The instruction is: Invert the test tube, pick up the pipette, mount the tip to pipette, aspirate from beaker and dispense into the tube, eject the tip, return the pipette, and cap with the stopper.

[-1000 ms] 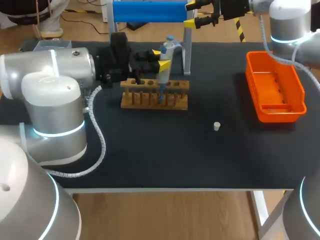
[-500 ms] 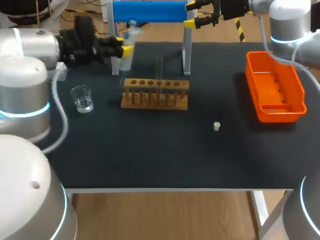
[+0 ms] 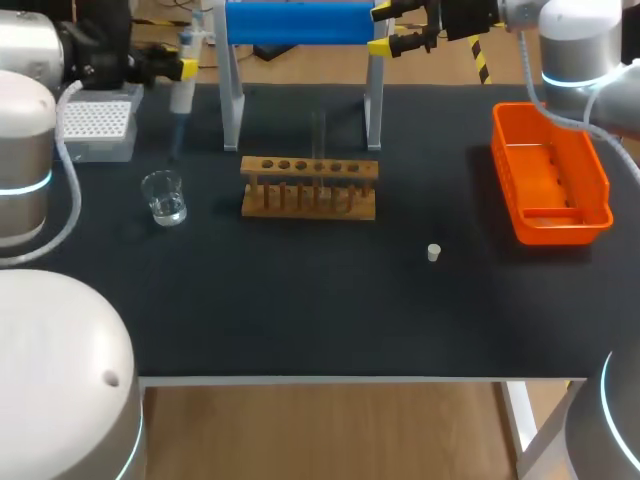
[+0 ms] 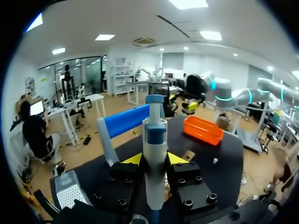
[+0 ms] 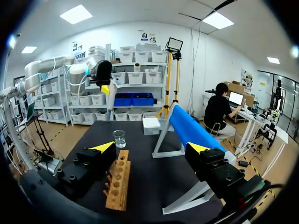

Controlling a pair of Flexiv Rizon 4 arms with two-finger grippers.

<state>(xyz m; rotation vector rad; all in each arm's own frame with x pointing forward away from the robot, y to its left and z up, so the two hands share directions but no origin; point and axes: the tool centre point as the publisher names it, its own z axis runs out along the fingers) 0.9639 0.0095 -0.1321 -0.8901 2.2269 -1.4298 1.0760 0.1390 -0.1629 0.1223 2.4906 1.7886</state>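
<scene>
Left gripper (image 3: 186, 68) was closed on the pipette (image 3: 182, 95), yellow fingertips (image 4: 132, 158) pressed on its body from both sides. Pipette's long axis ran vertical, plunger end up, narrow end down, hanging clear of the table (image 3: 300, 310). It sat at the far left, just beside the white tip box (image 3: 95, 125) and left of the blue roller stand (image 3: 298, 22). Couldn't tell if a tip was mounted.

Left wrist view: same grip, pipette (image 4: 155, 149) upright between the fingers of the left gripper (image 4: 155, 161), tip box (image 4: 70, 189) off to one side below.

Right gripper (image 3: 397, 28) was at the far edge by the stand's right end, jaws wide apart, nothing between them; right wrist view showed the same (image 5: 152, 149).

Surface: black table. Glass beaker (image 3: 163, 197) with some clear liquid stood in front of the tip box. Wooden rack (image 3: 310, 187) sat mid-table, long side across the view, a faint clear test tube (image 3: 319, 135) standing upright in it. Small white stopper (image 3: 433, 252) lay alone, nearer the front edge than the rack and to its right. Orange basket (image 3: 550, 170) was at the right edge, well apart from the rest
</scene>
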